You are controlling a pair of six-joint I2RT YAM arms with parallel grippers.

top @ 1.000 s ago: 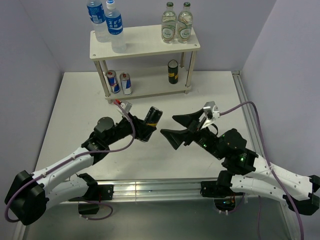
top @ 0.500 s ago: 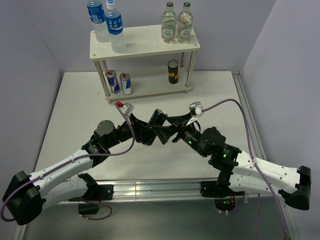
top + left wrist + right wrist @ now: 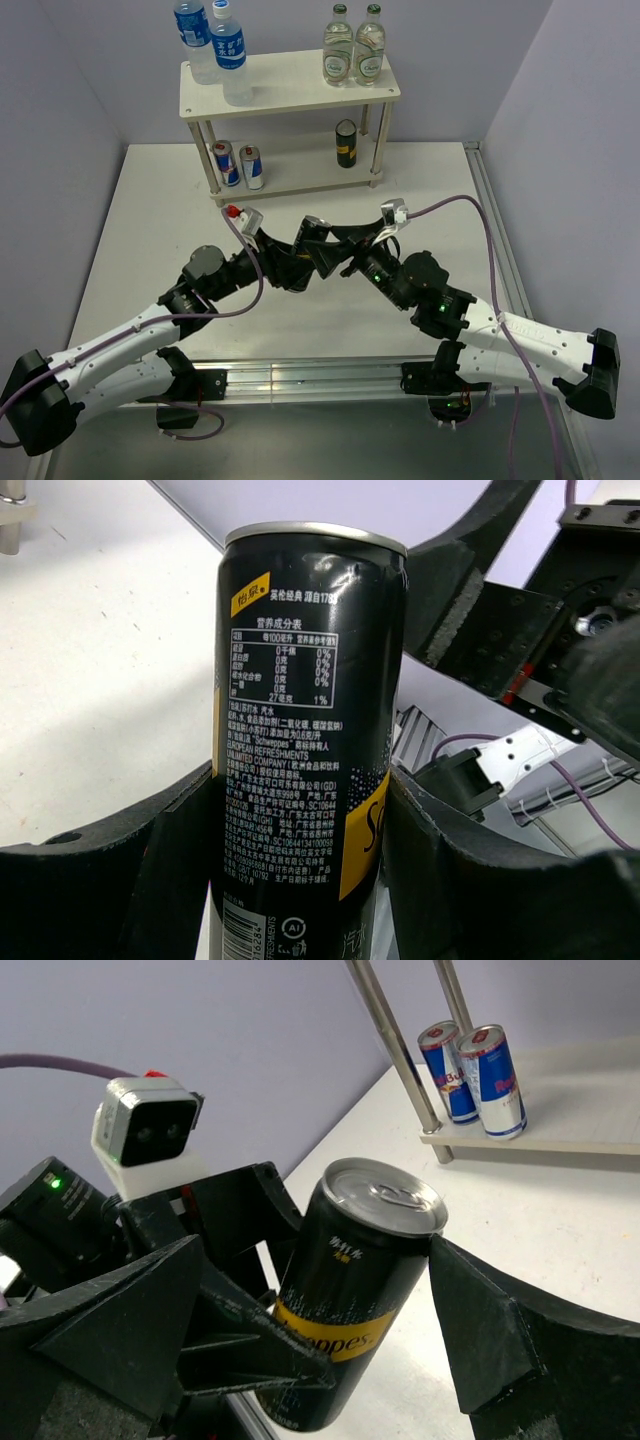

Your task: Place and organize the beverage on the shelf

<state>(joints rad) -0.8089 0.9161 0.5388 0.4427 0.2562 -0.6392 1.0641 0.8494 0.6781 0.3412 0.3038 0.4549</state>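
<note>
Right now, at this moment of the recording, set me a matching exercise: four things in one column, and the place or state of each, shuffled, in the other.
Column one:
1. water bottles
2. green-capped bottles
3. blue-and-silver cans
4. left gripper

Column two:
a. lower board, left end
b. shut on a dark can
c. top board, right end
d. top board, left end

Pairs: 1-d, 2-c, 3-a, 4-b.
</note>
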